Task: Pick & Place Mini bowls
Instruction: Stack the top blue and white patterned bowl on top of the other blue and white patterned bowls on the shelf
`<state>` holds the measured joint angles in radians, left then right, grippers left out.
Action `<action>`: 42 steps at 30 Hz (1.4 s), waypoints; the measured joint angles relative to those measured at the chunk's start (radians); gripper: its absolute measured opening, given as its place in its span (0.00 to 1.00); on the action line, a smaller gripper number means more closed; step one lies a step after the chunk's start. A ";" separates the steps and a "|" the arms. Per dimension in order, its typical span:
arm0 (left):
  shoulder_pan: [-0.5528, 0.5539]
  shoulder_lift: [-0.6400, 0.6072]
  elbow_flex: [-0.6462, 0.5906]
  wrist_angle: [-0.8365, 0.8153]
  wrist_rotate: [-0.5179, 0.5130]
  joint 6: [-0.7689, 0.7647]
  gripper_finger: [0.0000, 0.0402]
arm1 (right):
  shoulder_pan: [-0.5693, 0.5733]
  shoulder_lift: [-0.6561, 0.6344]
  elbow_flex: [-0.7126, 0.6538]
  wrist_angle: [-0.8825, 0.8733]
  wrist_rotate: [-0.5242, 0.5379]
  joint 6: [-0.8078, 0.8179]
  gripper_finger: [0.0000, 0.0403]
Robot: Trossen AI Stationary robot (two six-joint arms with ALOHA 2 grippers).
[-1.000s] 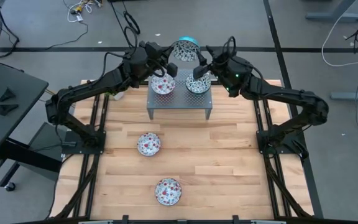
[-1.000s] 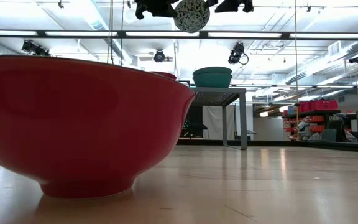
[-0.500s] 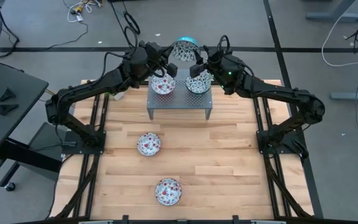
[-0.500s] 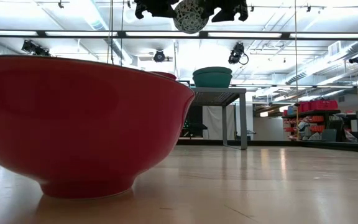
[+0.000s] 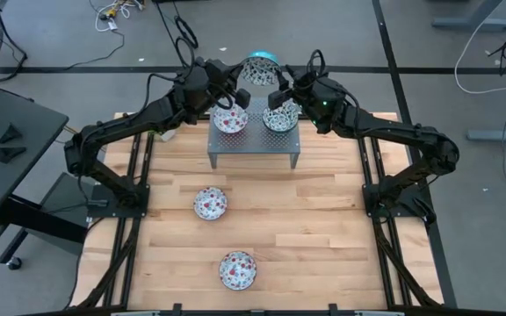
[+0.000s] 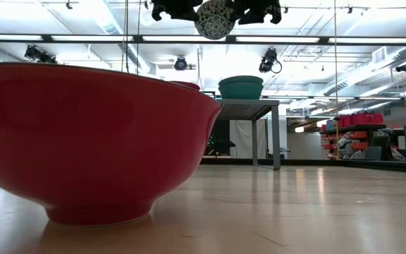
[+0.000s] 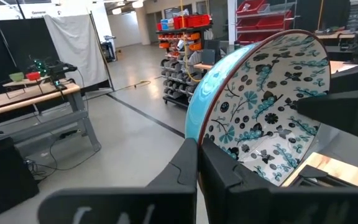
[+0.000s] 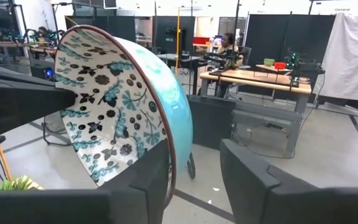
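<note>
A green-teal mini bowl [image 5: 260,68], turquoise outside and floral inside, stands on edge in the air beyond the grey perforated stand [image 5: 253,149]. My left gripper [image 7: 197,149] is shut on it from the left. My right gripper [image 8: 194,162] is open at the bowl's opposite side, with a finger on each side of the rim [image 8: 174,163]. A reddish bowl [image 5: 230,119] and a green-teal bowl [image 5: 280,116] sit on the stand. Two more reddish bowls [image 5: 210,203] [image 5: 237,269] rest on the wooden table. My left gripper pinches the bowl's rim [image 7: 211,138] with one finger inside the bowl and one outside. The fingers reach in level from the table's left. The bowl is lifted clear, tipped onto its edge, high above the stand. My right gripper: the finger inside the bowl [image 8: 146,180] lies close to the wall, and I cannot tell whether it touches; the outer finger [image 8: 253,183] stands apart.
The stand sits at the table's far middle, below the held bowl. In the low view one reddish bowl [image 6: 90,141] fills the left foreground. Bare wood lies to the right of the two table bowls.
My right gripper has moved toward the table's left and slightly down, up to the held bowl, so that its fingers now straddle the rim. The bowl and my left gripper have kept still.
</note>
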<state>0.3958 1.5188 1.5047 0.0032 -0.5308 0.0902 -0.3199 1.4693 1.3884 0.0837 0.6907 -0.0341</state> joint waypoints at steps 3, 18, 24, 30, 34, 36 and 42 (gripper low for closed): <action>0.000 0.000 0.000 0.000 0.003 0.000 0.01 | 0.000 0.000 0.000 0.000 -0.002 0.000 0.31; -0.001 0.000 0.000 0.001 0.017 -0.002 0.01 | -0.001 0.000 0.000 -0.001 -0.045 0.029 0.14; -0.002 0.000 0.000 0.003 0.018 -0.003 0.01 | -0.001 0.000 0.000 -0.001 -0.039 0.028 0.08; -0.002 0.000 0.000 0.003 0.019 -0.003 0.02 | -0.003 0.000 0.000 -0.001 -0.038 0.028 0.06; -0.002 0.000 0.000 0.002 0.026 -0.003 0.08 | -0.006 0.000 0.000 -0.001 -0.038 0.027 0.05; -0.002 0.000 0.000 0.002 0.029 -0.001 0.10 | -0.007 0.000 0.000 -0.001 -0.038 0.027 0.03; 0.000 0.000 0.000 0.003 0.090 0.005 0.17 | -0.008 0.000 0.000 -0.003 -0.038 0.026 0.01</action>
<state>0.3954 1.5185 1.5047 0.0059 -0.4405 0.0952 -0.3283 1.4693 1.3888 0.0805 0.6529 -0.0078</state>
